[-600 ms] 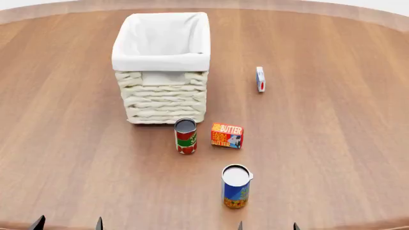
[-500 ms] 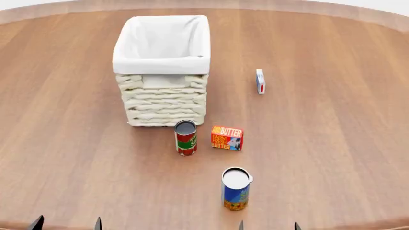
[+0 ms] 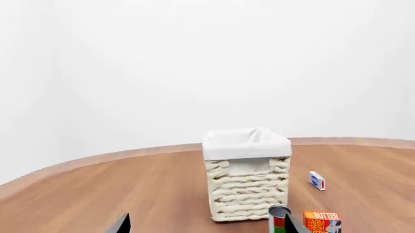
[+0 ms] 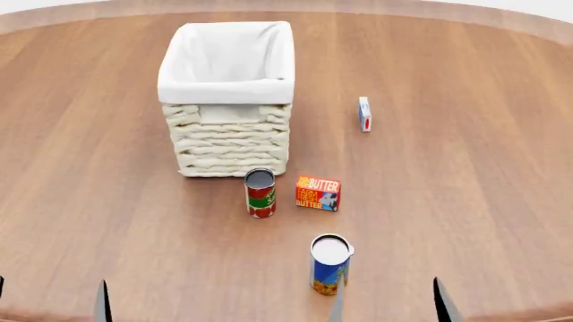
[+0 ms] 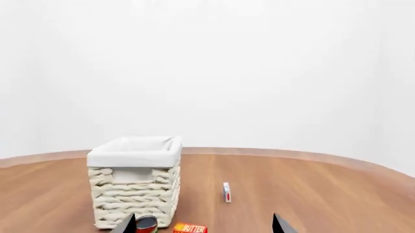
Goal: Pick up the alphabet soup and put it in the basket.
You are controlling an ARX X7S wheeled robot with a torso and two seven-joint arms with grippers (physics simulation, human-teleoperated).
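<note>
The alphabet soup (image 4: 329, 263), a blue can with a white lid and a yellow-orange band at its bottom, stands upright on the table near the front in the head view. It does not show in either wrist view. The basket (image 4: 228, 94), cream wicker with a white liner, stands at the back left; it also shows in the left wrist view (image 3: 246, 179) and the right wrist view (image 5: 134, 179). My left gripper (image 4: 51, 305) is open and empty at the front left. My right gripper (image 4: 390, 307) is open and empty just right of and in front of the soup. Only the fingertips show.
A red-and-green can (image 4: 259, 192) stands in front of the basket, with a butter box (image 4: 318, 192) to its right. A small white box (image 4: 364, 113) lies farther back right. The wooden table's (image 4: 501, 201) curved far edge runs behind the basket.
Both grippers' fingertips reach further up into the head view and stand wider apart than before. The objects on the table have not moved.
</note>
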